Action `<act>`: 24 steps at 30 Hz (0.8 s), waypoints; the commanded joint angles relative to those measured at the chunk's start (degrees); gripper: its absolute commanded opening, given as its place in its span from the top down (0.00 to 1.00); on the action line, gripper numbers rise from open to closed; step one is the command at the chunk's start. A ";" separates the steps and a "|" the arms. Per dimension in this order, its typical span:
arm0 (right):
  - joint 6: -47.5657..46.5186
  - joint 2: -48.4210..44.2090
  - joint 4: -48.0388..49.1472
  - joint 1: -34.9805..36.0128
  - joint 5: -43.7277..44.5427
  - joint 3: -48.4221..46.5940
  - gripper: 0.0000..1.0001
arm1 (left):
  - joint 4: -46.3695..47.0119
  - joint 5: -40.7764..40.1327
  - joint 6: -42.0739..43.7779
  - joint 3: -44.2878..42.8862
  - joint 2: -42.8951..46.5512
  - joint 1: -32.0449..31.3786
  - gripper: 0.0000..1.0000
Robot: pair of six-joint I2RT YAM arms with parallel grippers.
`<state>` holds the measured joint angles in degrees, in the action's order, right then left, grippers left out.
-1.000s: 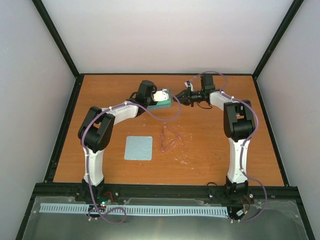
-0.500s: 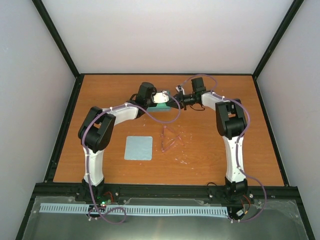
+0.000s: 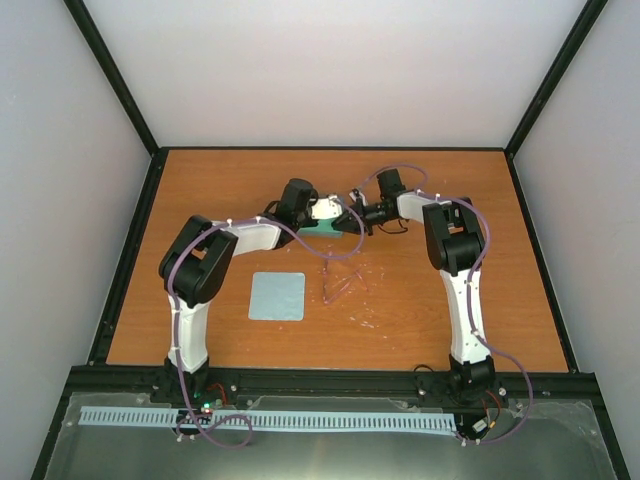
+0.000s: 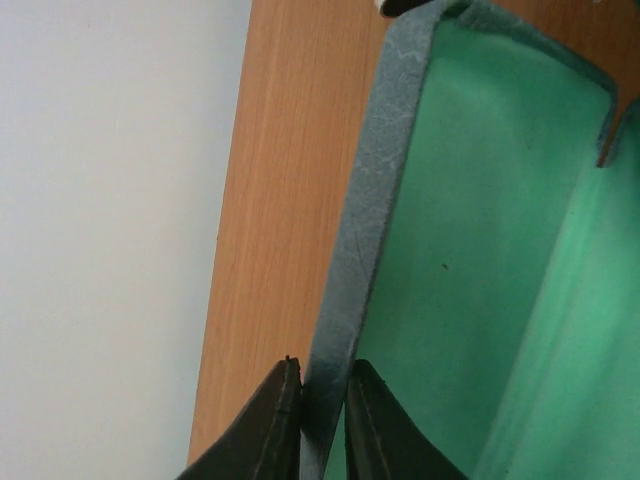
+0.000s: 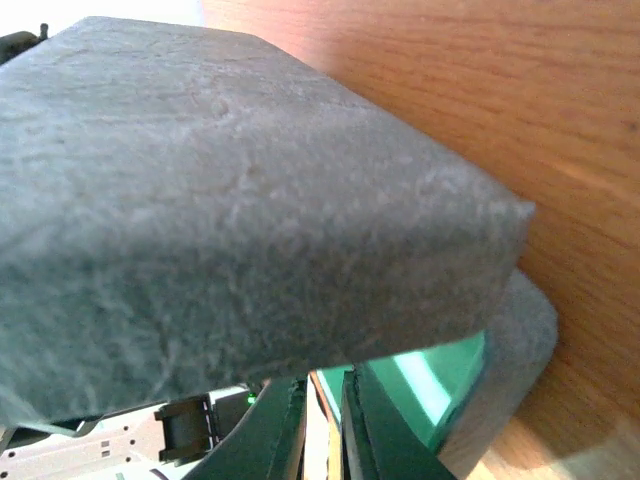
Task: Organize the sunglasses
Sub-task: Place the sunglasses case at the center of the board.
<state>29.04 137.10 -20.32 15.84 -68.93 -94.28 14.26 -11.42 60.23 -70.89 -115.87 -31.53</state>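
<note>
No text, label, brand, number or sign can be read in any view; the blue-grey felt case with green lining (image 4: 480, 250), pale blue square cloth (image 3: 277, 296) and orange-brown wooden tabletop (image 3: 423, 306) show only plain surfaces.

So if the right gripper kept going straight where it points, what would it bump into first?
The open blue-grey glasses case: it fills the right gripper's view, right at the fingertips. Just behind it, probably, the left gripper, clamped on the case's wall.
</note>
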 commanded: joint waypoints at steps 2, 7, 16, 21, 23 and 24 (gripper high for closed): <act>-2.23 0.89 -1.61 0.58 2.65 1.13 0.90 | 4.45 -1.09 -2.91 0.35 2.82 -1.08 0.79; -2.73 0.81 -1.91 0.55 4.21 1.17 0.90 | 2.80 -1.42 -3.55 0.08 4.38 -1.08 0.33; -2.71 -0.78 -1.89 0.58 5.72 0.69 0.90 | -6.15 4.45 -11.73 -0.23 13.73 -1.08 0.10; -2.25 -3.39 -1.07 0.58 6.40 1.00 0.82 | -18.18 14.33 -21.77 -1.99 23.48 -0.27 0.14; -2.07 -4.64 -1.27 0.61 6.44 1.05 0.79 | -21.10 16.79 -24.00 -1.13 27.07 0.18 0.17; -2.06 -5.83 -1.30 0.66 6.60 1.25 0.77 | -21.84 16.87 -24.89 -0.36 28.67 0.55 0.19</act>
<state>27.05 136.05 -21.43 16.10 -64.03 -93.43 0.89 -1.67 43.83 -70.26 -93.45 -31.83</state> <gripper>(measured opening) 0.207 0.837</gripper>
